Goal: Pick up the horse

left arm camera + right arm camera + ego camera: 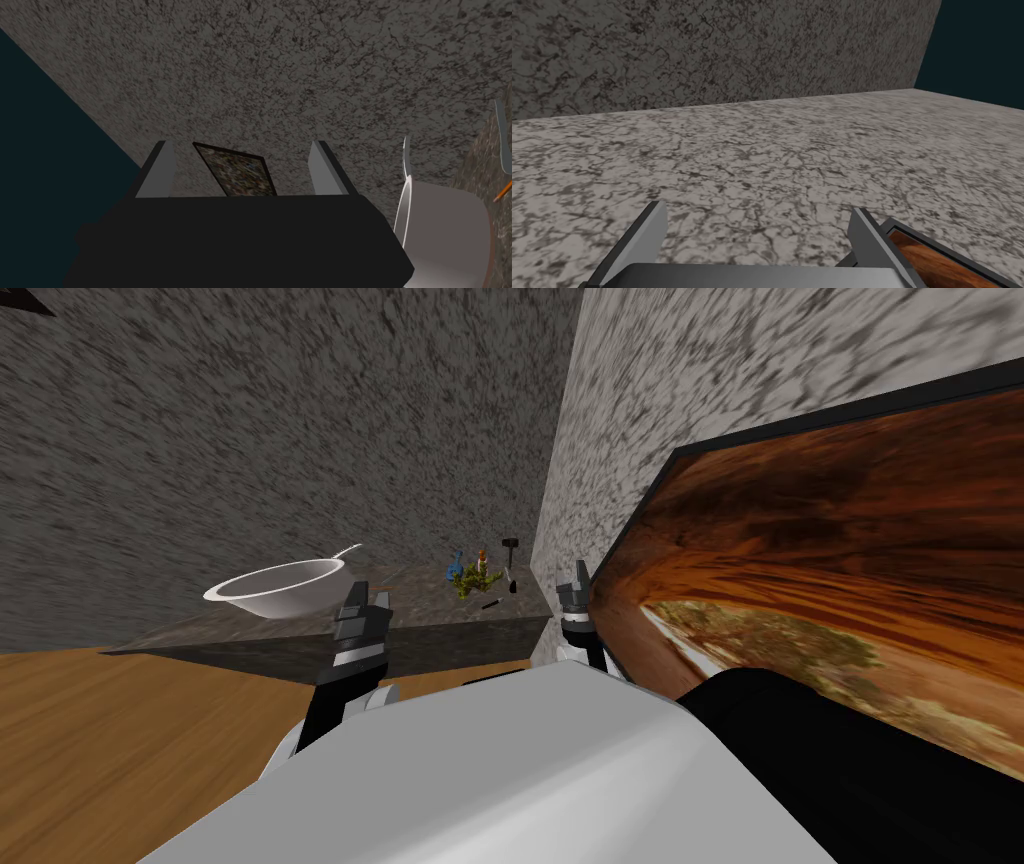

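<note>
A cluster of small toys lies at the far right of a dark stone tabletop (430, 613), close to the wall corner. In it I see an olive-green figure (470, 581), a small orange piece (482, 557) and a blue piece (455, 564); which of them is the horse I cannot tell. My left gripper (365, 594) hangs open at the table's near edge beside a white bowl (285, 588), left of the toys. In the left wrist view its fingers (159, 170) stand apart with nothing between them. My right gripper (577, 574) is open near the right wall, its fingers (649, 225) facing the speckled wall.
The white bowl (442, 235) holds a spoon (406, 156), and an orange pencil (503, 190) lies past it. A black hammer-like tool (510, 550) stands behind the toys. A large framed picture (850, 568) hangs on the right wall. Wooden floor (120, 728) lies to the left.
</note>
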